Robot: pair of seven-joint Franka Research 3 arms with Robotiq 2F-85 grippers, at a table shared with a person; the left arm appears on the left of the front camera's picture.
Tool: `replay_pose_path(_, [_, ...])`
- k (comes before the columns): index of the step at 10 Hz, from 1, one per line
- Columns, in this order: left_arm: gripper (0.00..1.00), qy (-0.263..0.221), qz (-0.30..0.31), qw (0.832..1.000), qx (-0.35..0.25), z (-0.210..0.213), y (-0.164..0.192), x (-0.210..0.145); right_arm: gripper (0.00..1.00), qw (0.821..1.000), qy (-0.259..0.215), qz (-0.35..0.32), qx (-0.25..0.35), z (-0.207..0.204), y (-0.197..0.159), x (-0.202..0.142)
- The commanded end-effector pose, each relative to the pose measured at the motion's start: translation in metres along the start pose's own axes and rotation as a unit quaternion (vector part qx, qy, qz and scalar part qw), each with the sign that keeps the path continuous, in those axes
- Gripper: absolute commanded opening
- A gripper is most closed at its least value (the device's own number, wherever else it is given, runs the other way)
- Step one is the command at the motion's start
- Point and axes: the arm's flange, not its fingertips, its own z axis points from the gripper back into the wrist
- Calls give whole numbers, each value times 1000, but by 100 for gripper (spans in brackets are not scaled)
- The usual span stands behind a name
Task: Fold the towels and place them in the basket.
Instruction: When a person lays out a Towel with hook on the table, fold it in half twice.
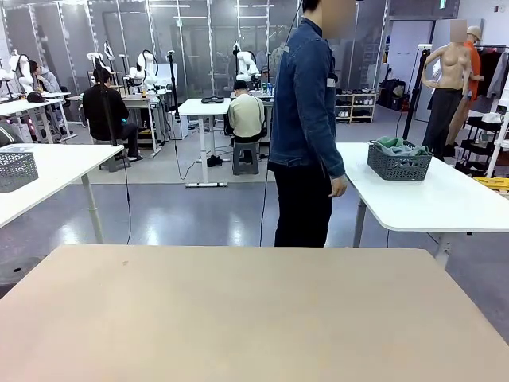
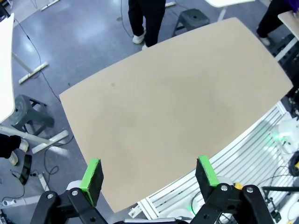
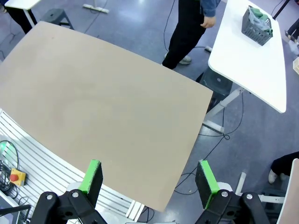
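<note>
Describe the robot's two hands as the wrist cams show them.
They look identical. The left hand and right hand are each a black two-finger linkage with silver pivot bolts, tipped with bright green rectangular pads. No markings or cables can be seen on them.

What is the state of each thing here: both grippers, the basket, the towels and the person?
left gripper: open, holds nothing.
right gripper: open, holds nothing.
basket: upright on the white table.
towels: bunched up inside the basket.
person: standing beside the white table.
</note>
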Motion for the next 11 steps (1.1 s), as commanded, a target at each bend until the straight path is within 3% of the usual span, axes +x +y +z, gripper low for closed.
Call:
replay_pose_path(1, [100,2,-2,1000,-2,-1,-1,1,100,1000,-1,0,0,1,0,0])
replay_pose_path(11, [100,2,-2,1000,-2,-1,-1,1,100,1000,-1,0,0,1,0,0])
